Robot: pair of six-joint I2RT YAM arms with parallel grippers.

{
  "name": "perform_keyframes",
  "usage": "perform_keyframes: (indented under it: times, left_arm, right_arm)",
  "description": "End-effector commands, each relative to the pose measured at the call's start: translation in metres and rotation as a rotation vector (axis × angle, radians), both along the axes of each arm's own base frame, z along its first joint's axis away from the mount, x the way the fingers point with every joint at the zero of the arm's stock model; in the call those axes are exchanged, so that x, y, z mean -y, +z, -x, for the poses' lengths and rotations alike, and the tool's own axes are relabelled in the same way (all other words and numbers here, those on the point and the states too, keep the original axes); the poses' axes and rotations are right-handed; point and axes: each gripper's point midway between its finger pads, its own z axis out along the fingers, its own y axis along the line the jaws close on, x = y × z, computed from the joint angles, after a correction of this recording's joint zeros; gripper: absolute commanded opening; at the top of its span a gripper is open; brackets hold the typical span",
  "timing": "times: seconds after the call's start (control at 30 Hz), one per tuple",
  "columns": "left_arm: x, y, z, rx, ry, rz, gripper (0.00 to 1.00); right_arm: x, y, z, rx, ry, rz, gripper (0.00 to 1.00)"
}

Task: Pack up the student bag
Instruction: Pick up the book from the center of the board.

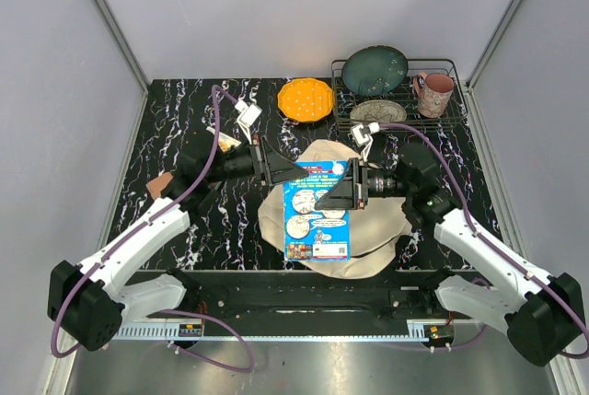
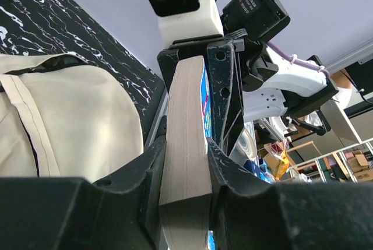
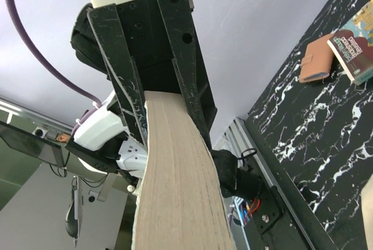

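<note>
A thick book with a blue cartoon cover (image 1: 317,211) hangs above the cream-beige student bag (image 1: 382,240), which lies at the table's front middle. My left gripper (image 1: 281,172) is shut on the book's top left edge. In the left wrist view its fingers (image 2: 134,174) clamp the pale page block (image 2: 186,145), with the bag (image 2: 76,116) to the left. My right gripper (image 1: 333,194) is shut on the book's right edge and shows at the book's far end in the left wrist view (image 2: 198,69). The right wrist view shows the page block (image 3: 180,192) and the left gripper (image 3: 154,63).
An orange plate (image 1: 306,99) lies at the back middle. A wire dish rack (image 1: 449,117) at the back right holds a teal plate (image 1: 375,70), a small plate (image 1: 378,111) and a pink mug (image 1: 434,93). A brown wallet (image 3: 315,57) and another book (image 3: 355,46) lie at the left.
</note>
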Motion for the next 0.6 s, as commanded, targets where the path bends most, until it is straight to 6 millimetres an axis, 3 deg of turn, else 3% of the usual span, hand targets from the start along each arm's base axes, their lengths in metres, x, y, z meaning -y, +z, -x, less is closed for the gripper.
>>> perform_keyframes:
  times: [0.0, 0.03, 0.07, 0.2, 0.23, 0.27, 0.3, 0.33, 0.37, 0.47, 0.5, 0.53, 0.57]
  left_arm:
    - [0.002, 0.011, 0.018, 0.064, -0.073, 0.001, 0.31]
    - [0.002, 0.008, 0.019, 0.061, -0.079, -0.007, 0.43]
    - [0.002, 0.006, 0.019, 0.058, -0.081, -0.013, 0.48]
    - [0.002, -0.003, 0.02, 0.035, -0.09, -0.033, 0.47]
    - [0.003, -0.003, 0.02, 0.04, -0.092, -0.037, 0.39]
    - [0.004, -0.005, 0.018, 0.034, -0.087, -0.044, 0.2]
    - [0.004, -0.008, 0.017, 0.02, -0.082, -0.056, 0.09]
    - [0.004, -0.011, 0.014, 0.022, -0.067, -0.068, 0.0]
    - [0.004, -0.008, 0.01, 0.028, -0.047, -0.073, 0.0]
    - [0.0, -0.012, -0.003, 0.02, 0.048, -0.108, 0.0]
    - [-0.003, -0.015, -0.008, 0.007, 0.085, -0.122, 0.0]
    - [-0.008, -0.012, -0.019, 0.018, 0.169, -0.125, 0.0]
    - [-0.012, -0.013, -0.024, 0.017, 0.215, -0.13, 0.0]
  right_arm:
    - [-0.003, 0.028, 0.0, 0.138, 0.04, -0.035, 0.0]
    - [-0.004, 0.027, 0.0, 0.14, 0.046, -0.031, 0.0]
    - [-0.004, 0.027, -0.001, 0.136, 0.045, -0.021, 0.0]
    - [-0.005, 0.027, -0.004, 0.179, 0.042, -0.005, 0.0]
    - [-0.004, 0.027, -0.004, 0.185, 0.046, -0.004, 0.0]
    - [-0.004, 0.028, -0.005, 0.184, 0.047, 0.002, 0.0]
    - [-0.005, 0.026, -0.007, 0.195, 0.042, 0.01, 0.0]
    - [-0.005, 0.025, -0.008, 0.193, 0.037, 0.017, 0.0]
    - [-0.006, 0.022, -0.009, 0.185, 0.038, 0.029, 0.01]
    - [-0.006, 0.012, -0.021, 0.158, -0.03, 0.075, 0.17]
    - [-0.004, 0.006, -0.023, 0.132, -0.065, 0.101, 0.27]
    - [-0.002, 0.001, -0.037, 0.12, -0.161, 0.133, 0.39]
    - [0.002, -0.011, -0.042, 0.075, -0.211, 0.174, 0.58]
